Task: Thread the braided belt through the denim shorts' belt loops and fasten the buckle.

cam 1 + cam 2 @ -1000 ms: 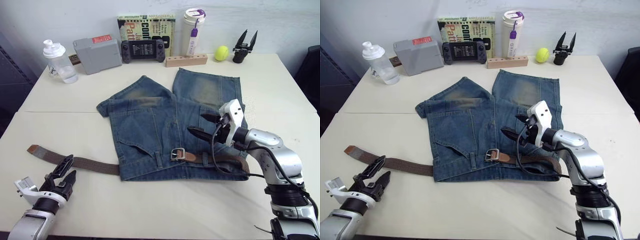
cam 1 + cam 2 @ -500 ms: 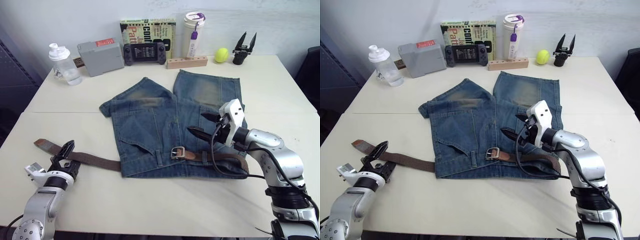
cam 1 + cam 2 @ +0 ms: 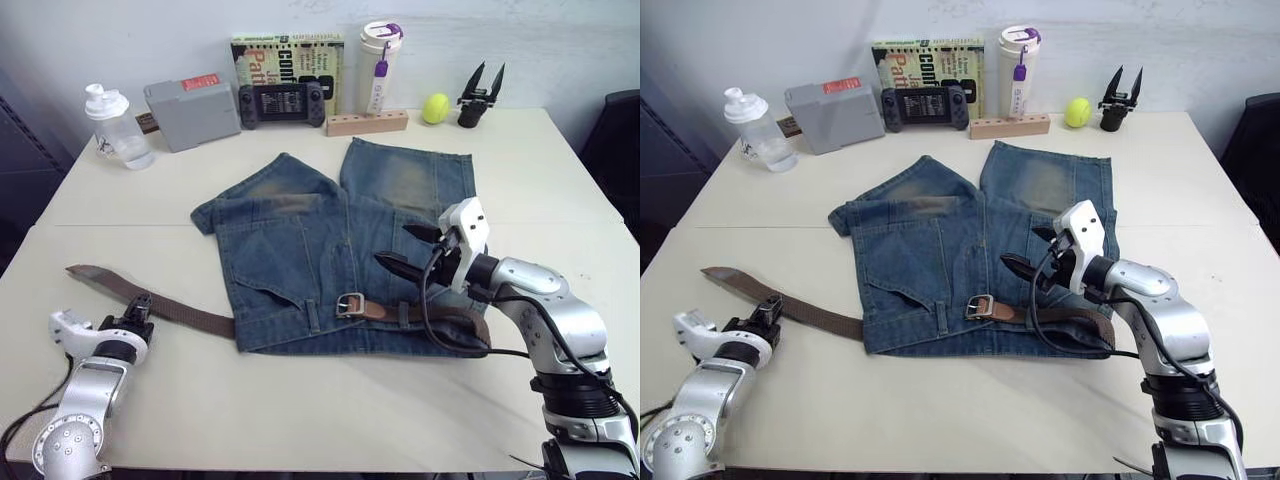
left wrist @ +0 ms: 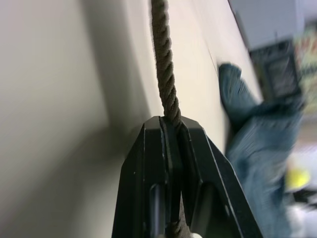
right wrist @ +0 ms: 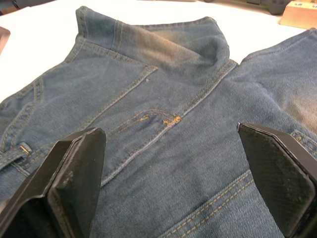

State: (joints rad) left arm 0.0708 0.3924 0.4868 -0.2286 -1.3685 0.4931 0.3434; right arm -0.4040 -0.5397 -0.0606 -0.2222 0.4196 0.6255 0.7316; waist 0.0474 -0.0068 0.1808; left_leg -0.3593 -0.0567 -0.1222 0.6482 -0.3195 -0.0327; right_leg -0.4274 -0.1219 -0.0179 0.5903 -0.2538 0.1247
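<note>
The denim shorts (image 3: 310,235) lie flat mid-table with the waistband toward me. The braided belt (image 3: 180,315) trails left from the waistband across the table to its dark tip (image 3: 78,271). Its buckle (image 3: 350,305) rests on the waistband, and the strap runs on to the right through a belt loop (image 3: 404,314). My left gripper (image 3: 137,309) is shut on the belt's loose stretch, the braid clamped between its fingers (image 4: 190,148). My right gripper (image 3: 395,248) hovers open over the shorts' right side, with only denim (image 5: 168,124) between its fingers.
Along the back edge stand a clear bottle (image 3: 115,125), a grey box (image 3: 190,98), a game controller (image 3: 282,100), a book (image 3: 290,50), a white tumbler (image 3: 378,68), a wooden block (image 3: 366,122), a tennis ball (image 3: 434,107) and a spare black gripper (image 3: 478,95).
My left gripper, already beside the belt, moved a little and shut on it. The right gripper held still, open. The camera shifted a little.
</note>
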